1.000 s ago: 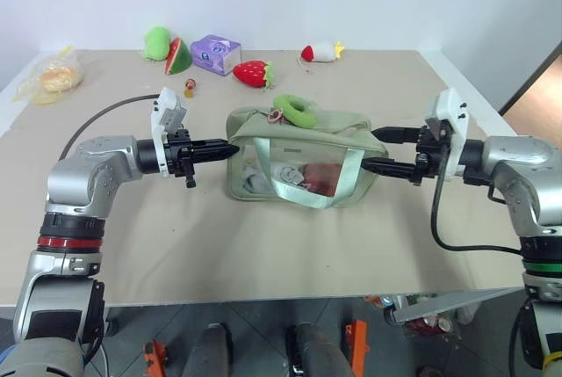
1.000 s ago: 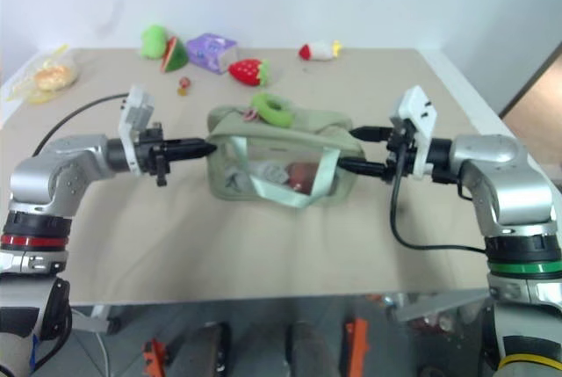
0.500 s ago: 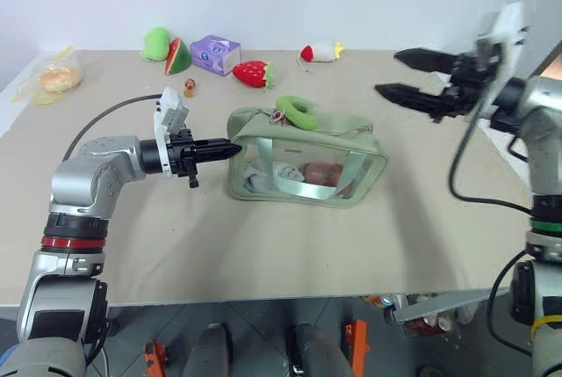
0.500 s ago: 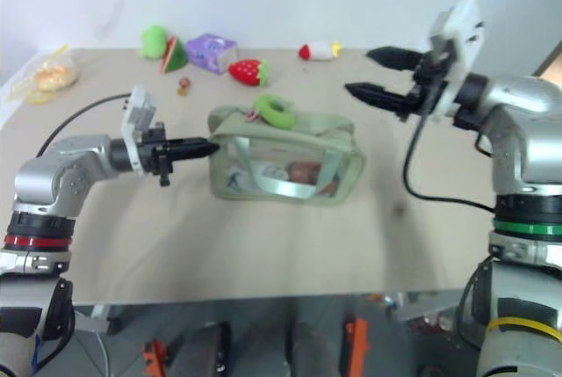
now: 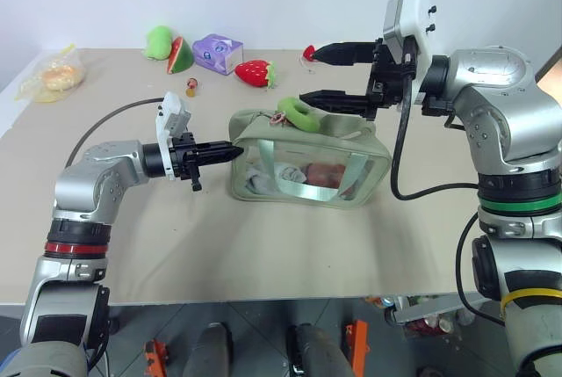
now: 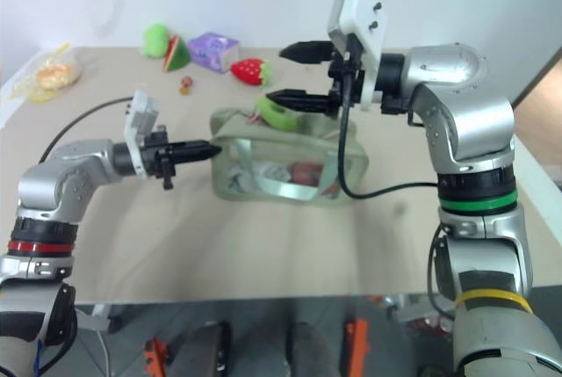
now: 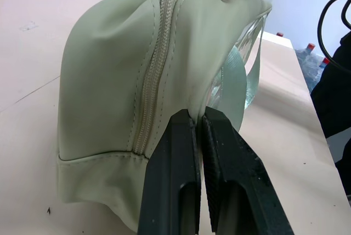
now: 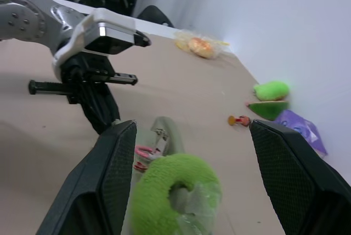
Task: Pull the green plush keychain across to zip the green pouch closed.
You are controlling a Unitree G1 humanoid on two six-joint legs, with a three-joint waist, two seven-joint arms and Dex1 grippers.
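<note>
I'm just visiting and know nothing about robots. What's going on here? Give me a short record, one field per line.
Pouch: green pouch lies on the table, items visible through its clear front.
Keychain: green plush keychain sits on top of the pouch at the zipper, not held.
Left gripper: left gripper is shut, pinching the pouch's end fabric.
Right gripper: right gripper is open, hanging just above and beside the keychain.
Zipper: keychain not yet pulled across.
Background: strawberry toy, purple box.

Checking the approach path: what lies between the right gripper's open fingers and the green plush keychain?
Nothing. In the right wrist view the green plush keychain sits on the green pouch with only open air up to the right gripper.
</note>
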